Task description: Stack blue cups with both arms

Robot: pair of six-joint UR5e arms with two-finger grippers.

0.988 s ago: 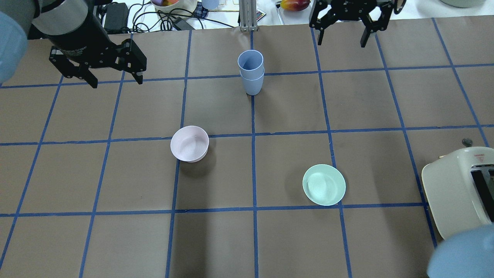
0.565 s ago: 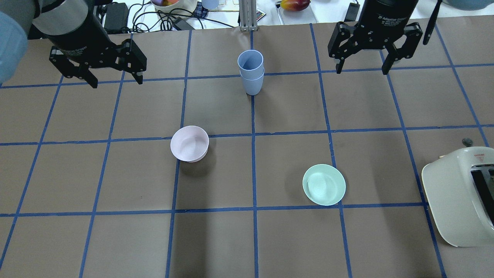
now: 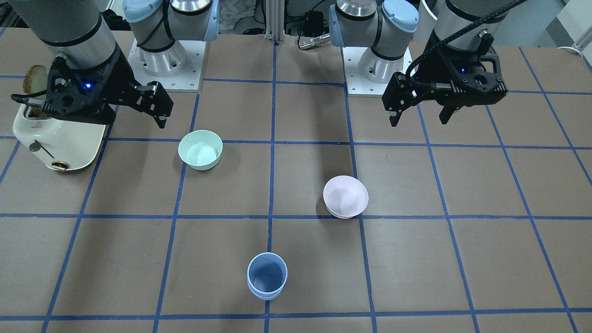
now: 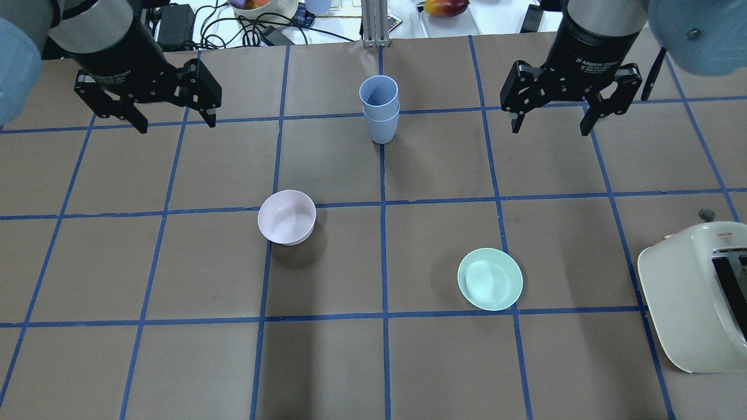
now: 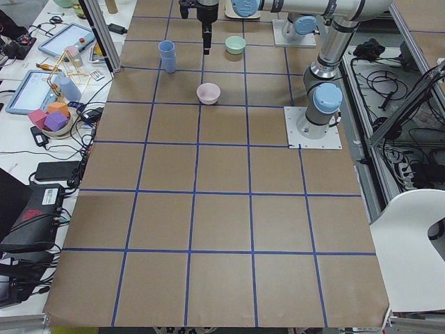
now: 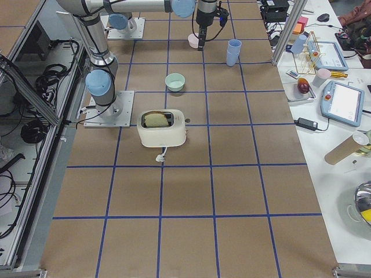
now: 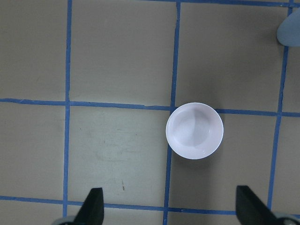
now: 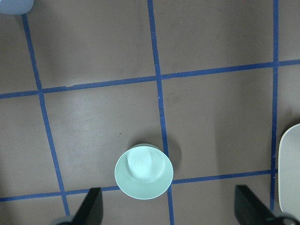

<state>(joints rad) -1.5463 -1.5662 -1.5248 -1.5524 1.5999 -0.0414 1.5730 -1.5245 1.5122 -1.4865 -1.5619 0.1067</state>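
The two blue cups stand nested, one inside the other, upright on the centre grid line at the far side of the table; they also show in the front-facing view. My left gripper is open and empty, hovering well to the left of the stack. My right gripper is open and empty, hovering well to the right of it. The left wrist view shows open fingers above the pink bowl. The right wrist view shows open fingers above the mint bowl.
A pale pink bowl sits left of centre and a mint-green bowl right of centre, nearer the robot. A cream toaster with a slice of bread stands at the near right. Cables and clutter lie beyond the far edge.
My right gripper has come down from the far edge toward the robot, staying open and right of the stack. The left gripper, cups and bowls have not moved.
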